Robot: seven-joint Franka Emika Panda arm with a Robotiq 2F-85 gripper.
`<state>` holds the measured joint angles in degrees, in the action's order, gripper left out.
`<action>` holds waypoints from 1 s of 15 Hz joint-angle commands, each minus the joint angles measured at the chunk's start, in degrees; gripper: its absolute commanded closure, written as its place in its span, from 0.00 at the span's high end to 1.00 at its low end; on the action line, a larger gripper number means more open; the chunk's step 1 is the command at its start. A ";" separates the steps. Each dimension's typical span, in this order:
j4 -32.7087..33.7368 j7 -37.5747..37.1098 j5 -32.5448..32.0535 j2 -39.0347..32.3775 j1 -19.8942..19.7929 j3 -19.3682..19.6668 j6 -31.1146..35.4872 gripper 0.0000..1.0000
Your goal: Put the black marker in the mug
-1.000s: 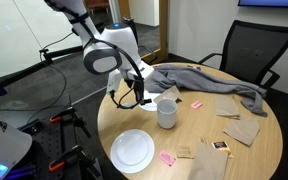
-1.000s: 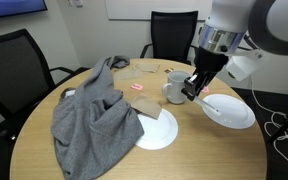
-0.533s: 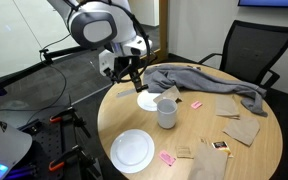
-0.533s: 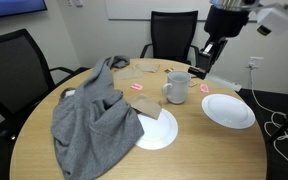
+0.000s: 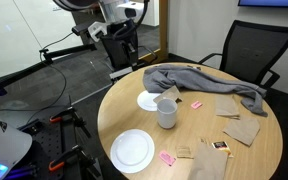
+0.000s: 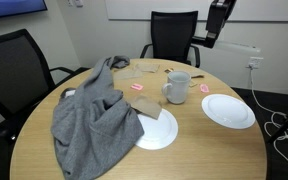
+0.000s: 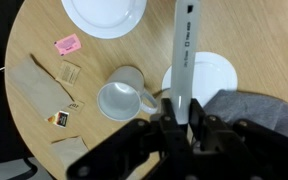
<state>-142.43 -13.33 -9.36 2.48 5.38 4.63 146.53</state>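
My gripper [image 7: 177,112] is shut on the marker [image 7: 182,60], which sticks out from the jaws as a long stick and looks pale grey in the wrist view. In both exterior views the gripper [image 5: 120,48] [image 6: 215,22] is high above the table's edge, with the pale marker [image 5: 125,64] [image 6: 207,38] hanging from it. The light grey-white mug [image 5: 166,112] [image 6: 176,87] stands upright on the round wooden table [image 5: 199,125]. In the wrist view the mug [image 7: 121,97] lies far below, just left of the marker, its opening empty.
Two white plates [image 5: 132,150] [image 5: 147,100] lie near the mug. A grey cloth [image 5: 206,82] [image 6: 92,108] covers part of the table. Brown napkins [image 5: 242,128] and pink packets [image 5: 168,158] are scattered about. Black chairs [image 5: 252,55] [image 6: 171,35] stand round the table.
My gripper, still holding the marker, has risen from just beside the mug to high above the table.
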 commanded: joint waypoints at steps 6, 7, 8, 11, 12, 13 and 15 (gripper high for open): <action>1.90 0.70 0.34 2.72 -2.10 -4.45 -3.79 0.21; 1.90 0.73 0.34 2.72 -2.13 -4.44 -3.80 0.21; 1.90 0.75 0.34 2.72 -2.18 -4.43 -3.81 0.21; 1.79 -1.18 0.19 2.43 -2.36 -4.55 -2.58 0.05; 1.43 -6.19 -3.14 2.32 -3.00 -5.02 -0.03 0.05; 1.23 -10.22 -5.62 2.20 -3.57 -5.42 1.92 0.05; 1.17 -19.53 -12.65 1.88 -4.92 -6.18 4.98 0.05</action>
<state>-140.77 -21.88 -14.41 4.53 3.14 0.45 147.30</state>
